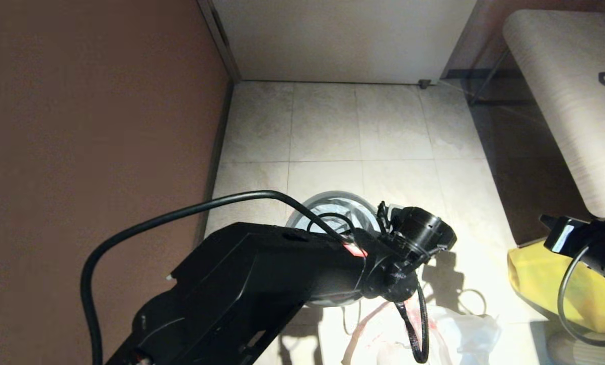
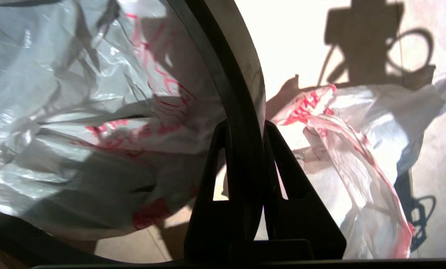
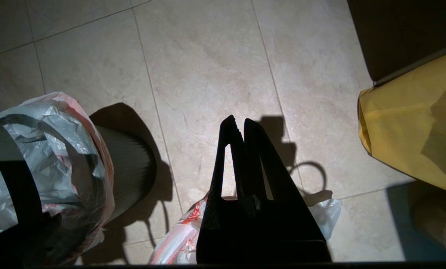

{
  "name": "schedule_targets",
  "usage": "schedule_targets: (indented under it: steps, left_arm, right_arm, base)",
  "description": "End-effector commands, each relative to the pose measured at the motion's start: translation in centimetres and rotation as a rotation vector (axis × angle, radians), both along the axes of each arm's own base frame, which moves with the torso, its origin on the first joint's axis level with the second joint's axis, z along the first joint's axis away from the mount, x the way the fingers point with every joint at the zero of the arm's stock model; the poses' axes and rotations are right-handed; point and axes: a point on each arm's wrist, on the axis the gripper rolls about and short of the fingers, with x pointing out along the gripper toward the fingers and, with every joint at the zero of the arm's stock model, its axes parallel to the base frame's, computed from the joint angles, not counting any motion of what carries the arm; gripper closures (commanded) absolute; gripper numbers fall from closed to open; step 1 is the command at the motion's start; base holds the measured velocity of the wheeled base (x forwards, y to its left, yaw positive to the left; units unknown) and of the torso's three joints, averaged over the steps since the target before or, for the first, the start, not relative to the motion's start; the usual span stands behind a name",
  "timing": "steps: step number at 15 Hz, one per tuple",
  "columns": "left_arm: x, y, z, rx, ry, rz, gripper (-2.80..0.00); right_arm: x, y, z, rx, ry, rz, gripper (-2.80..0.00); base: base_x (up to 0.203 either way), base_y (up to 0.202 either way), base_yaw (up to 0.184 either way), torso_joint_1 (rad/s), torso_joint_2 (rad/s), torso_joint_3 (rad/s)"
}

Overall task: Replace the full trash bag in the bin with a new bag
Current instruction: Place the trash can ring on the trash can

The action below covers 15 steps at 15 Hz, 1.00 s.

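Note:
The bin stands on the floor tiles, and a white bag with red print hangs over its rim. My left gripper is above it, shut on the thin grey hoop. The hoop's band runs between the fingers. Crumpled bag plastic and some floor show through the ring. In the head view the left arm covers most of the bin, and only the hoop's far arc shows. A second white bag with red print lies on the floor beside the bin. My right gripper hangs shut and empty off to the right.
A large yellow bag stands at the right, under the right arm. A pale wooden table is at the far right. A brown wall runs along the left. Open tiles lie beyond the bin.

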Motion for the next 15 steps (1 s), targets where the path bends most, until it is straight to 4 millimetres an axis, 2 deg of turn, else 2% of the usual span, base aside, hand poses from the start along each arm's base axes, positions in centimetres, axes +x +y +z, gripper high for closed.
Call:
schedule_targets:
  steps: [1, 6, 9, 12, 15]
  left_arm:
    - [0.3, -0.1, -1.6, 0.026, 0.020, 0.003, 0.00]
    - [1.1, -0.1, -3.3, 0.034, 0.037, 0.007, 0.00]
    - [1.4, -0.5, -3.2, 0.008, -0.002, -0.011, 0.00]
    - [2.0, -1.2, -4.0, -0.005, -0.065, -0.041, 0.00]
    - [2.4, -1.1, -4.7, 0.019, -0.064, -0.044, 0.00]
  right_arm:
    - [0.0, 0.0, 0.1, -0.001, -0.006, -0.002, 0.00]
    - [0.4, -0.1, -0.5, 0.002, 0.019, -0.001, 0.00]
    - [0.6, -0.1, -0.8, 0.003, 0.031, 0.004, 0.00]
    - [0.5, -0.1, -0.7, 0.002, 0.026, 0.006, 0.00]
    - [0.5, -0.1, -0.6, 0.002, 0.025, 0.005, 0.00]
  base:
    - [0.000, 0.000, 0.000, 0.000, 0.00, 0.000]
    - [0.000, 0.000, 0.000, 0.000, 0.00, 0.000]
    - [0.000, 0.000, 0.000, 0.000, 0.00, 0.000]
    - [0.000, 0.000, 0.000, 0.000, 0.00, 0.000]
    - [0.000, 0.000, 0.000, 0.000, 0.00, 0.000]
